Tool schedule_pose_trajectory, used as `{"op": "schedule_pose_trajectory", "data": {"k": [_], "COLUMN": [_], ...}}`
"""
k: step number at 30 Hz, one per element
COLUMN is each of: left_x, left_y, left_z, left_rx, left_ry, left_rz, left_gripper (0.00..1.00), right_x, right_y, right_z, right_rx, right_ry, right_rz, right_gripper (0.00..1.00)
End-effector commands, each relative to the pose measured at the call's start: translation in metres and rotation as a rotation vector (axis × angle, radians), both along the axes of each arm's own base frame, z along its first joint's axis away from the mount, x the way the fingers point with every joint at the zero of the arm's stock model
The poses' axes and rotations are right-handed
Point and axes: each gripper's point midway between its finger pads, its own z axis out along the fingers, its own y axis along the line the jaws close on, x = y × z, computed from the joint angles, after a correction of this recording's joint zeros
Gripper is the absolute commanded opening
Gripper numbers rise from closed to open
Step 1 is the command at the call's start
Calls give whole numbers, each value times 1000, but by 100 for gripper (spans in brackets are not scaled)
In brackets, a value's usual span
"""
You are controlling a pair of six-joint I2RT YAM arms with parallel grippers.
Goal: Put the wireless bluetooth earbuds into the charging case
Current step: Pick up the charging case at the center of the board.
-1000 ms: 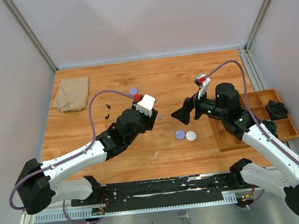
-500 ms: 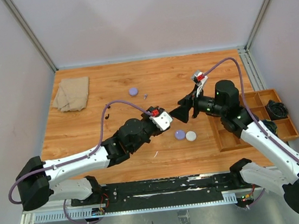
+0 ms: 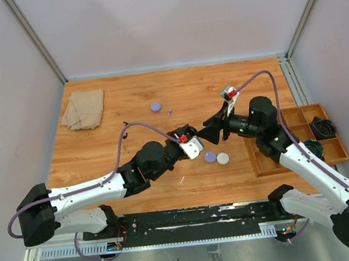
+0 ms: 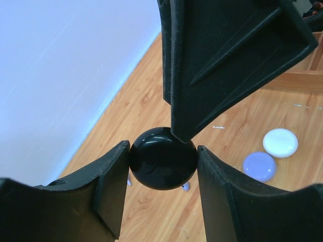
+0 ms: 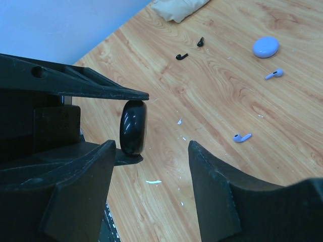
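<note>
My left gripper (image 4: 162, 157) is shut on a glossy black round case (image 4: 162, 158) and holds it above the table. My right gripper (image 5: 151, 151) is open. One of its fingers (image 4: 227, 60) touches the top of the case. The case shows edge-on in the right wrist view (image 5: 133, 127). The two grippers meet at mid-table (image 3: 199, 135). Two black earbuds (image 5: 181, 56) and two pale purple earbuds (image 5: 242, 137) lie loose on the wood. A pale purple case (image 3: 210, 156) and a white case (image 3: 222, 158) lie below the grippers.
Another purple case (image 3: 155, 107) lies further back with an earbud (image 3: 169, 112) beside it. A folded beige cloth (image 3: 84, 108) is at the back left. A wooden compartment tray (image 3: 293, 138) stands at the right edge. White flecks dot the wood.
My left arm has swung right and forward, bringing its gripper up against the right gripper. The right gripper has shifted slightly left.
</note>
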Motion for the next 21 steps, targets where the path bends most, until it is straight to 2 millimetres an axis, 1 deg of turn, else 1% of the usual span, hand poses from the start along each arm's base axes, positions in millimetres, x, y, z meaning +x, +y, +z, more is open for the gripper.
{"op": "schedule_pose_trajectory", "data": {"k": [1,5,17,21], "left_x": [-5,-5,-8,-9], "left_y": [-4,-4,-6,-4], "left_z": [20,22,28,29], "left_rx": [-55,-60,-73,-81], "left_ry": [-43,-46,-53,-58], "left_rz": [-23,-24,-41,-40], "left_gripper": [49,48,47,48], "right_x": [-12,-16,-16,-17], "right_y": [14,20,31,32], "right_z": [3,2,-8,-9], "right_rx": [21,22,16,10], "right_ry": [-6,3,41,43], "right_rz": [64,92,109,123], "right_gripper": [59,52,41,33]}}
